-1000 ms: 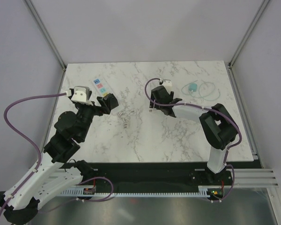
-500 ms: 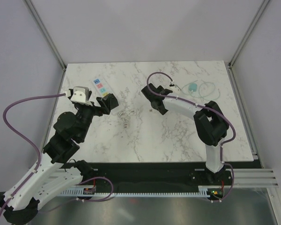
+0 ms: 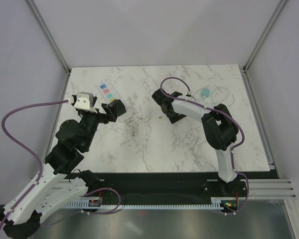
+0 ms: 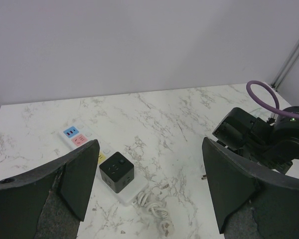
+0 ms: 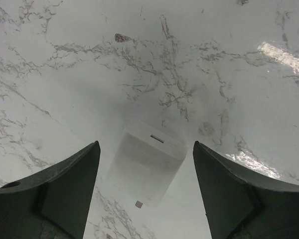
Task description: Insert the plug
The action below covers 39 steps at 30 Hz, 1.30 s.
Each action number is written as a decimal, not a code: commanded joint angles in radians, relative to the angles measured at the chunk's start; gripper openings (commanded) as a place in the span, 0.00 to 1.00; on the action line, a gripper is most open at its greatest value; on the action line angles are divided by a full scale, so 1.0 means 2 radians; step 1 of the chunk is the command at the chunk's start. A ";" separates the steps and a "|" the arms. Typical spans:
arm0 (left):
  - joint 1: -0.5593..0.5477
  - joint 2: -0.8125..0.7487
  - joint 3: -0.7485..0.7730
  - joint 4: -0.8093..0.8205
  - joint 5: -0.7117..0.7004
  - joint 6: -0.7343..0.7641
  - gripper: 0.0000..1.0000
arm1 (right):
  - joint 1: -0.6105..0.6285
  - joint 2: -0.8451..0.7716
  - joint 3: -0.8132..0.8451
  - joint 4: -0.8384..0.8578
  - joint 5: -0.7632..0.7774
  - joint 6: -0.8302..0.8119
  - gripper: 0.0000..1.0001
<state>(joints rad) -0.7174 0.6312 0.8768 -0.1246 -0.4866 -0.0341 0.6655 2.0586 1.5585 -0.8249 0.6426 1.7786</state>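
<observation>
Since the right gripper (image 5: pixel 145 147) hangs over the white plug (image 5: pixel 147 167) with jaws apart, one on each side and neither touching, nothing is gripped yet. The plug lies flat on the bench (image 3: pixel 189 144) near the middle, well apart from the power strip (image 4: pixel 75 136) on the left. The left gripper (image 4: pixel 149 144) is held high above the table, well away from the strip, jaws wide apart and empty.

Risks, my read:
- Jaws close off-centre → the plug skids or twists on the slick marble.
- Can't tell which way the prongs face, so a flat pick may leave them off-axis to the socket.
- Strip isn't held → the insertion push slides it.
- Loose white cable (image 4: pixel 157 213) lies between plug and strip and could snag.
- Both arms meet at the strip, so a clash is possible.

Count: 2 arms, 1 plug, 1 power strip, 1 black cube adapter (image 4: pixel 117 171) on the strip, 1 coiled cable, 1 teal part with clear tubing (image 3: pixel 205 93) at far right.
</observation>
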 commanded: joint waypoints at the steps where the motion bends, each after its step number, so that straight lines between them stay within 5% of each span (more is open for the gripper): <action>1: 0.002 -0.003 -0.002 0.021 0.002 -0.009 0.90 | -0.003 0.009 0.026 -0.009 -0.019 0.025 0.84; 15: 0.002 -0.011 -0.004 0.022 0.003 -0.006 0.90 | -0.003 0.040 0.024 -0.002 -0.078 0.037 0.81; 18: 0.002 -0.010 -0.003 0.022 0.012 -0.007 0.89 | -0.001 0.025 0.007 0.033 -0.055 -0.039 0.69; 20: 0.002 -0.004 -0.002 0.019 0.019 -0.011 0.89 | -0.002 0.001 -0.044 0.094 -0.044 -0.119 0.44; 25: 0.003 0.038 0.062 -0.040 0.099 -0.070 0.89 | -0.003 -0.113 -0.180 0.211 -0.054 -0.348 0.16; 30: 0.009 0.147 0.212 -0.182 0.176 -0.116 0.89 | -0.003 -0.283 -0.338 0.339 -0.135 -0.681 0.09; 33: 0.018 0.195 0.275 -0.216 0.238 -0.141 0.87 | -0.003 -0.378 -0.388 0.371 -0.240 -0.783 0.06; 39: 0.035 0.250 0.331 -0.293 0.360 -0.139 0.81 | 0.004 -0.530 -0.455 0.452 -0.459 -0.819 0.00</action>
<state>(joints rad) -0.6609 1.1095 1.4952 -0.5823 0.0536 -0.2745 0.6594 1.1004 0.6975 -0.1158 0.0307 0.2852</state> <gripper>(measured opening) 0.825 0.604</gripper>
